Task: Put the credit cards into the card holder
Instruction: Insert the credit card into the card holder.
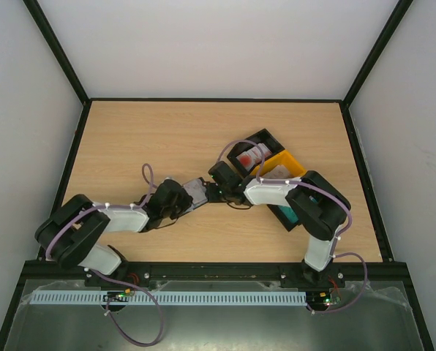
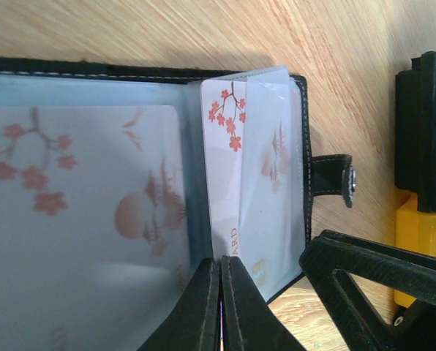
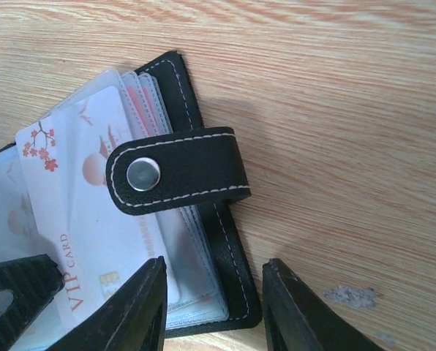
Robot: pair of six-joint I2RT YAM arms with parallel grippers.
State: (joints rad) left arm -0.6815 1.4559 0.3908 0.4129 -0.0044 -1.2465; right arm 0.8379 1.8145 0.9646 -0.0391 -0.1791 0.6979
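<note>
- Card holder [image 3: 231,248]: black, stitched, lying opened flat on the table [image 3: 350,110] near its middle, just beside the joined bins. It lies between the two arms, presumably so that each can work one side of it.
- Clasp tab [image 3: 185,170]: sticking up and out from the holder's outer edge, press-stud [image 3: 141,175] uppermost and unfastened. It stands clear of the pocket mouths and is unlikely to hinder loading.
- Sleeves [image 2: 79,219]: pale, translucent leaves fanned open. Blossom-printed cards show faintly through several, so some pockets are judged already filled.
- Credit card [image 3: 72,212]: white with red blossom and "VIP CARD" lettering, lying flat, part-way into a clear pocket. It is not yet fully seated.
- Left gripper [image 2: 220,267]: jaws clenched flat together, tips meeting the lower edge of that card and its leaf. This probably pins the fan apart and steadies the holder. Whether card or sleeve is actually nipped cannot be told.
- Right gripper [image 3: 214,267]: jaws released, one over the sleeves and one over bare table, straddling the holder's outer edge and gripping nothing.
- Black bin [image 1: 260,139] and yellow bin [image 1: 295,162]: hold further cards, red-and-white in the black one, so the task is judged unfinished.
</note>
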